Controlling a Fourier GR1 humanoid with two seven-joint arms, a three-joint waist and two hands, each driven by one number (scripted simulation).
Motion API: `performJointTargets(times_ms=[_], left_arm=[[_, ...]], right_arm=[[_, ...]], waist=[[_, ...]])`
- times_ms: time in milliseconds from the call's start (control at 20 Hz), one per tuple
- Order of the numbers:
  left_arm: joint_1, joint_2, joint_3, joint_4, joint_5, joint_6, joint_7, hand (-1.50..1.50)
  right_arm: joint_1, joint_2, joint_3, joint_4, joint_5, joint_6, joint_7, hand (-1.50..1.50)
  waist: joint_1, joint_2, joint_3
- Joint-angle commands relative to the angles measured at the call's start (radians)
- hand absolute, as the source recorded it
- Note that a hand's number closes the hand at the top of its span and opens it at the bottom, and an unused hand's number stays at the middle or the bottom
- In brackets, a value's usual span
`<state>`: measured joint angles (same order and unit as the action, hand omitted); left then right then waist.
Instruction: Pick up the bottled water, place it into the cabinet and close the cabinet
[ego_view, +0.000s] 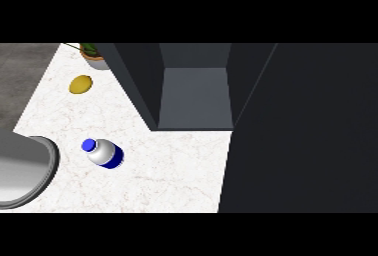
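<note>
The bottled water (103, 153), white with a blue cap and a blue band, stands on the pale marble counter (170, 170) left of centre. Behind it to the right is the dark cabinet (193, 90), open toward me, with a grey shelf floor showing inside. Its open door (303, 130) is a tall dark panel that fills the right side of the view. Neither hand shows anywhere in the head view.
A round steel container stands on the counter at the left edge, close to the bottle. A yellow lemon (81, 84) lies at the back left. A potted plant (94, 55) stands at the far back beside the cabinet's left wall.
</note>
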<state>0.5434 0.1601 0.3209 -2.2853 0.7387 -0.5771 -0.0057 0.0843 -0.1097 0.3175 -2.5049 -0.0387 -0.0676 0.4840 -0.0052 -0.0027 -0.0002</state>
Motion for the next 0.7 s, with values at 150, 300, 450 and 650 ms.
performJointTargets(times_ms=[150,300,450,650], left_arm=[[-0.181,-0.020,-0.030,0.119,-0.125,0.055,0.037,-1.50],[-0.169,-0.012,0.008,0.172,-0.116,0.022,0.014,-1.50],[-0.259,-0.049,-0.051,0.193,-0.221,0.096,0.045,-1.50],[-0.365,-0.036,-0.021,0.347,-0.323,0.097,-0.020,-1.50]], right_arm=[[0.011,-0.009,0.005,-0.123,0.011,-0.014,0.061,-1.50],[0.019,-0.025,0.032,-0.219,0.034,-0.038,0.133,-1.50],[-0.027,0.013,0.129,-0.115,0.133,-0.069,0.097,-1.50],[0.085,-0.044,0.041,-0.188,-0.007,-0.023,0.034,-1.50]], waist=[[-0.003,0.002,0.000],[-0.006,0.000,-0.001],[-0.003,0.001,-0.001],[-0.020,0.002,0.000]])
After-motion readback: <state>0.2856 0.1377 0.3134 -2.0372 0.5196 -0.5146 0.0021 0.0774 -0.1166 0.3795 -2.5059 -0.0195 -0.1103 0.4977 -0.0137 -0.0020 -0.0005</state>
